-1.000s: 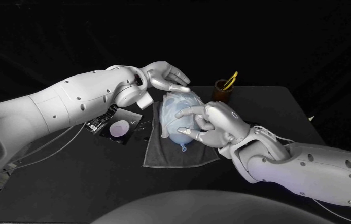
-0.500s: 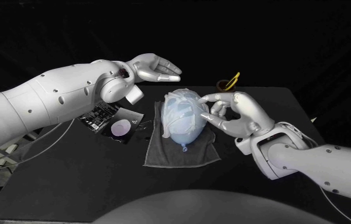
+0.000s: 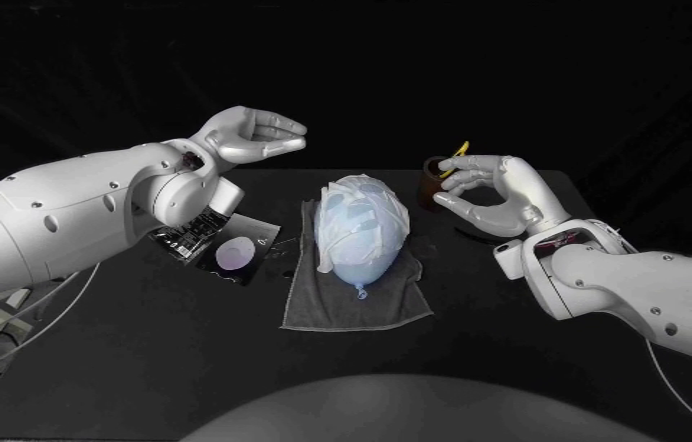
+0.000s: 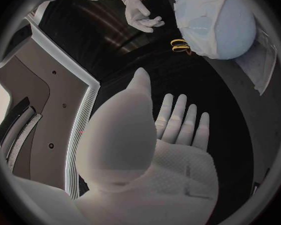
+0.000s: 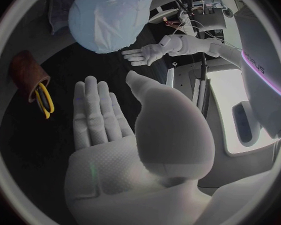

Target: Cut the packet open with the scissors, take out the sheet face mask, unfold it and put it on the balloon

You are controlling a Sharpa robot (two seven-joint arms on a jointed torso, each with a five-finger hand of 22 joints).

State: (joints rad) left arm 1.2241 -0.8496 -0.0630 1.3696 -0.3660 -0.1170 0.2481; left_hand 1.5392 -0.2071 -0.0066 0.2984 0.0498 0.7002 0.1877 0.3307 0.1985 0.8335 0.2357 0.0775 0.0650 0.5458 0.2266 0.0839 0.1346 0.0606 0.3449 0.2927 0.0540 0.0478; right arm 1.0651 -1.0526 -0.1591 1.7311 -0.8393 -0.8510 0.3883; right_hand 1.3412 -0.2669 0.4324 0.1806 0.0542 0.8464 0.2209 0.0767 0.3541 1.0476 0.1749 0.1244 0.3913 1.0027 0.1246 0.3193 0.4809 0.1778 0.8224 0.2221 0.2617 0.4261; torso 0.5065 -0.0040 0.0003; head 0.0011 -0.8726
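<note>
1 balloon (image 3: 361, 227), axis near-far, knot nr.

Shows left hand (image 4: 172, 135) flat, fingers extended, holding nothing; beyond, balloon (image 4: 235, 35) wearing sheet face mask (image 4: 200, 10), yellow scissors (image 4: 180, 45) just beside, right hand (image 4: 142, 16) farther off.

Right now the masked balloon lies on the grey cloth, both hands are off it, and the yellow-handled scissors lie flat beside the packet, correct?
No: the head view shows the yellow-handled scissors standing in the brown cup near the right hand, not beside the packet. The masked balloon does lie on the grey cloth, left hand also off it.
</note>
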